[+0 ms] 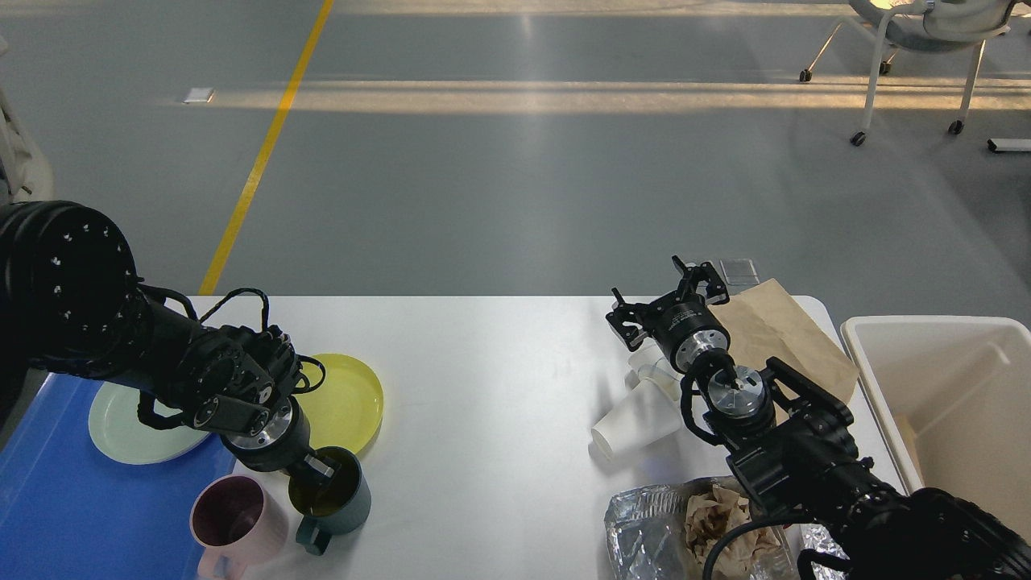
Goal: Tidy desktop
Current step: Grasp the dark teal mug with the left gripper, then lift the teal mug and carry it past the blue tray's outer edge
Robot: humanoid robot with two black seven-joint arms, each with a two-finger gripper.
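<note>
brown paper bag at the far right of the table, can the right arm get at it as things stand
Probably yes. The brown paper bag lies flat just beside the right gripper, which hangs open above the white paper cups; nothing stands between them.

Pink mug [233,519] beside green mug [332,495], near yellow plate [348,395].
</note>
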